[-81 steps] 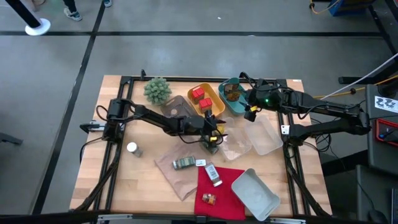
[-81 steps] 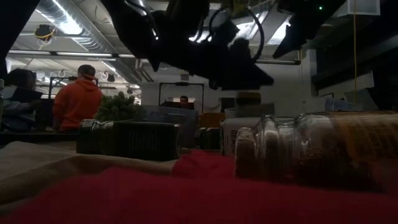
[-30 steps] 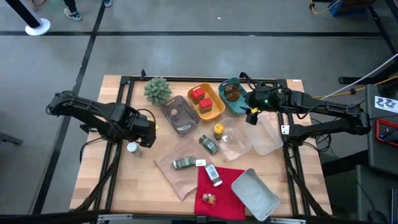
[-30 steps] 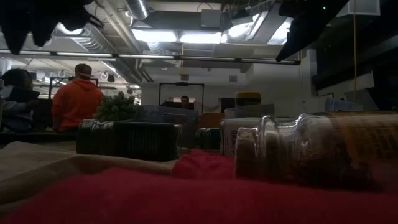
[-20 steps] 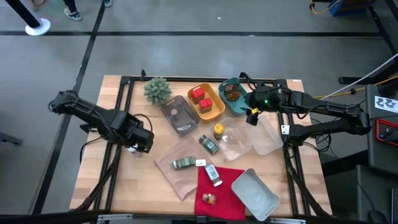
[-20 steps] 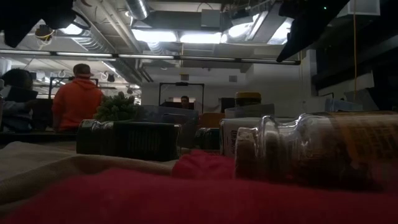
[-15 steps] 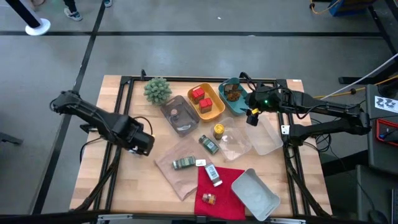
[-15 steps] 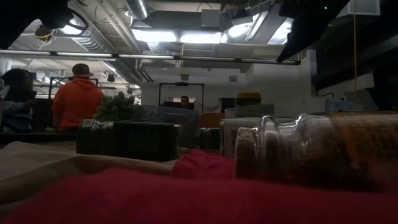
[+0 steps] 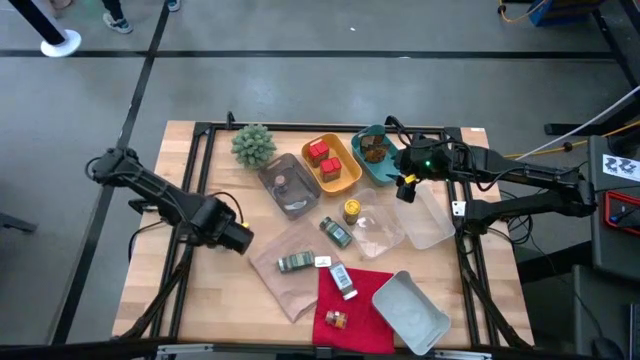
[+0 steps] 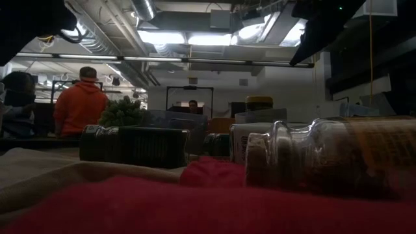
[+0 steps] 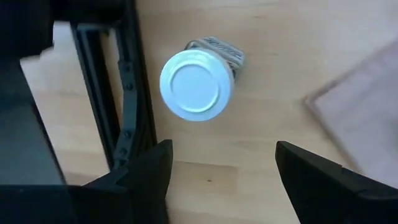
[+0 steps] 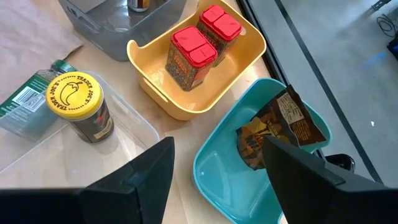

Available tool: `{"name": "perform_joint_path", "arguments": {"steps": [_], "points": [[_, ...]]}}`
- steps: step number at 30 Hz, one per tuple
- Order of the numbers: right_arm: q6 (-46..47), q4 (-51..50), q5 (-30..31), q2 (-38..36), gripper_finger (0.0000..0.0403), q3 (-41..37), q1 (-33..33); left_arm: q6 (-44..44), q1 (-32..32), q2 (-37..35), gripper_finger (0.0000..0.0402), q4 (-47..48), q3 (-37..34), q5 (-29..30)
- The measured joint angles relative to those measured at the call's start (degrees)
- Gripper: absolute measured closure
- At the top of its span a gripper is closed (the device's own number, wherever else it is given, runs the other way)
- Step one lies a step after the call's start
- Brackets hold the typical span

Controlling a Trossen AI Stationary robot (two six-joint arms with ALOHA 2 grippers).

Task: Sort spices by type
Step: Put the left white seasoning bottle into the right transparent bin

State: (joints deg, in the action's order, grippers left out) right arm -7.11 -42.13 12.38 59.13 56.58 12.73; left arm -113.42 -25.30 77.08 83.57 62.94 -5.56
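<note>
Left gripper hanging low over table's left side, arm angling in from the left rail, fingers spread apart, gripping nothing. Sitting upright just ahead of those fingers, w/ gap all round: white-capped jar, round lid facing up, untouched. Right gripper hovering over teal tray, also standing apart, empty. Lying under it in that tray: brown packet. Just beyond: two red tins standing in yellow tray; yellow-capped jar standing nearby, upright.
</note>
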Motion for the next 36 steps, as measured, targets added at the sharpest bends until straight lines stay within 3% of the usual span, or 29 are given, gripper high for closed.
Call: {"name": "perform_joint_path", "arguments": {"steps": [8,16,36], "points": [[0.0,0.02,-0.02,0.0,0.0162,0.0,0.0,-14.01,-2.3,0.69,0.0134,-0.22,0.0,1.08],[2.62,2.7,-0.05,0.0,0.0162,0.0,0.0,-25.43,-4.9,0.69,0.0134,0.06,0.0,7.4],[2.19,3.02,-0.04,0.0,0.0162,0.0,0.0,-25.47,-4.98,0.67,0.0134,-3.87,-10.01,7.66]]}}
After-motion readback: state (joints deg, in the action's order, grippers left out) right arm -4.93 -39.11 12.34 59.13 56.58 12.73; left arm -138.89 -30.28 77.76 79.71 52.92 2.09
